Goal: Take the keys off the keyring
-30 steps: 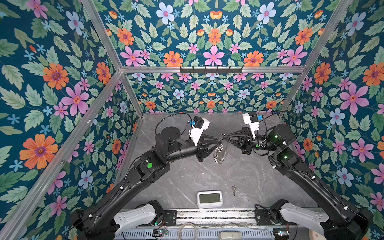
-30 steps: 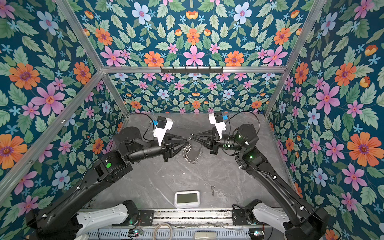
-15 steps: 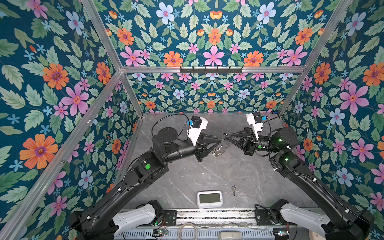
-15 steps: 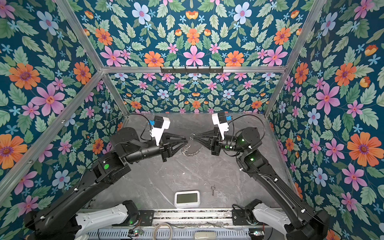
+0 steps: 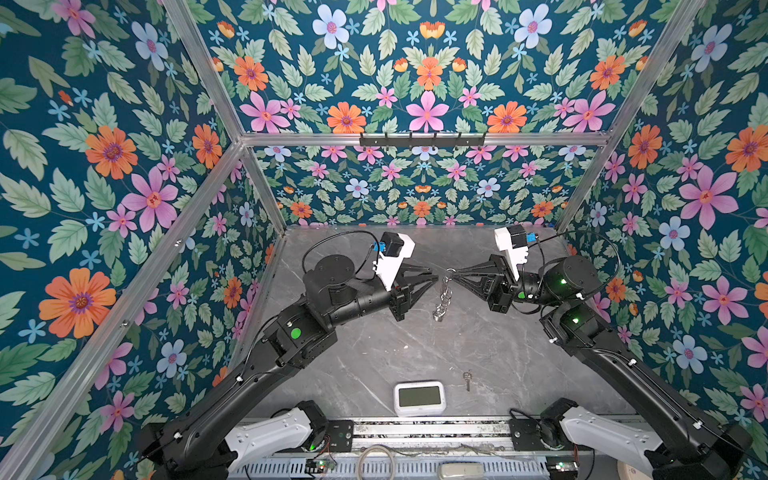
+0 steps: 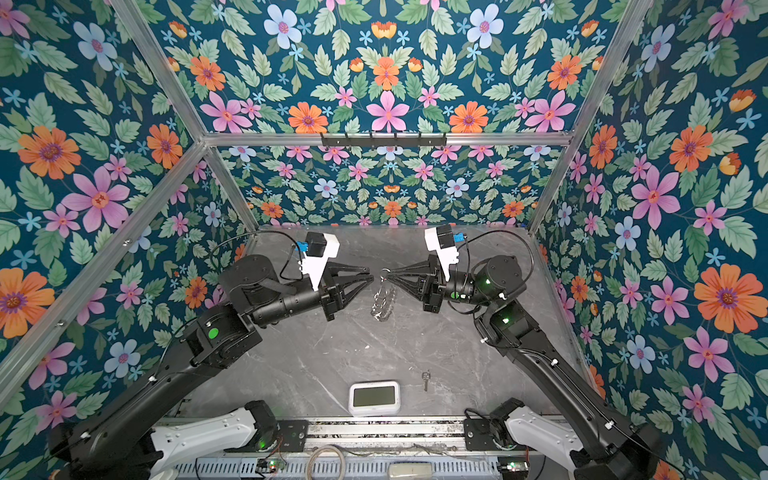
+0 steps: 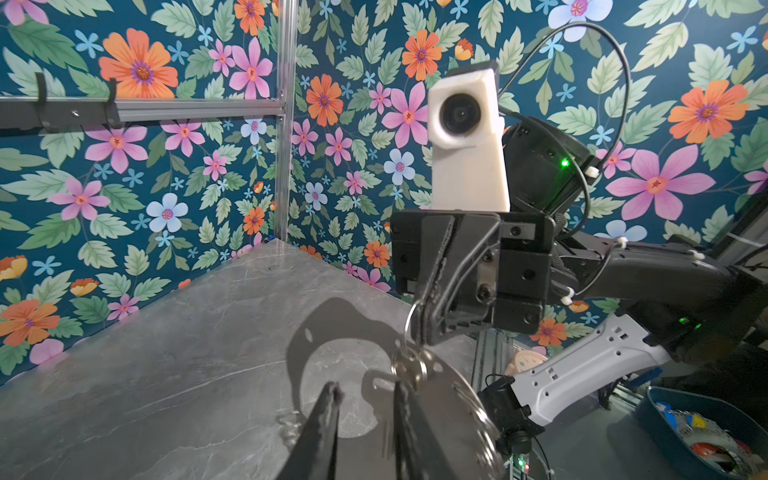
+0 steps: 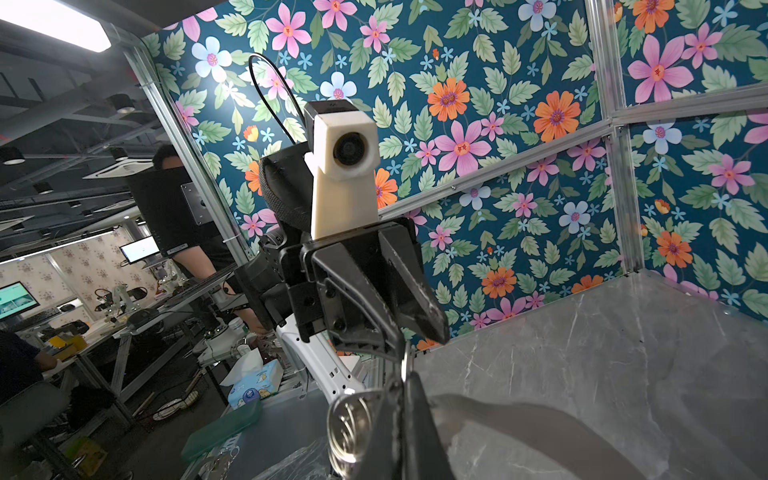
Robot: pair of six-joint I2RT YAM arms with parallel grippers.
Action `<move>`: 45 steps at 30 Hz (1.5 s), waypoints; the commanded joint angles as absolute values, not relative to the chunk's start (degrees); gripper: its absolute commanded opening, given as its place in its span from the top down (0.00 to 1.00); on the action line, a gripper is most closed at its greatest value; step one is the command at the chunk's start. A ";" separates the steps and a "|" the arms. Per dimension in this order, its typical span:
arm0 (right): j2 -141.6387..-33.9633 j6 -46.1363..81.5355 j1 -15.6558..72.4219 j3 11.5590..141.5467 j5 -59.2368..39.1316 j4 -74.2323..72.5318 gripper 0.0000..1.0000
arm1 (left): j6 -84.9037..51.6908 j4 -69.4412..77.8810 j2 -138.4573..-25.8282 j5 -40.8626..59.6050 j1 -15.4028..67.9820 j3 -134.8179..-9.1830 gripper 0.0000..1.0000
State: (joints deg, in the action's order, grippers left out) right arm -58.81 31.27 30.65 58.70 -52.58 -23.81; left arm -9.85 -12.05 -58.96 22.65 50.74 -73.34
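Observation:
The keyring (image 5: 444,297) (image 6: 382,301), a translucent grey plate edged with small silver rings, hangs in mid-air over the table. My right gripper (image 5: 455,274) (image 6: 388,273) (image 8: 405,395) is shut on a ring at its top. My left gripper (image 5: 434,275) (image 6: 371,275) (image 7: 365,392) is open just to the left of it, tips close to the right gripper's. In the left wrist view the plate (image 7: 449,407) hangs just beyond my fingers, behind one finger and clear of the other. A key (image 5: 468,379) (image 6: 424,379) lies loose on the table.
A white clock (image 5: 419,398) (image 6: 374,398) stands at the front edge of the grey marble table (image 5: 415,345), left of the loose key. Flowered walls close in the back and both sides. A black hook rail (image 5: 422,139) runs along the back wall.
The keyring was drawn sideways toward my left gripper; now it hangs straight down from the right gripper. The left gripper's tips have risen level with the right gripper's.

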 commanded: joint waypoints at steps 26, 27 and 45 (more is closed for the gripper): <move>-59.59 33.48 31.09 58.25 -55.28 -28.51 1.00 | -9.32 -6.50 -60.15 31.32 50.71 -74.40 1.00; -59.49 33.46 31.03 58.11 -55.31 -28.35 1.00 | -9.44 -6.50 -60.04 31.18 50.76 -74.42 1.00; -60.30 17.24 29.02 69.20 -58.09 0.71 0.60 | -9.56 -23.70 -63.84 25.33 50.82 -83.41 1.00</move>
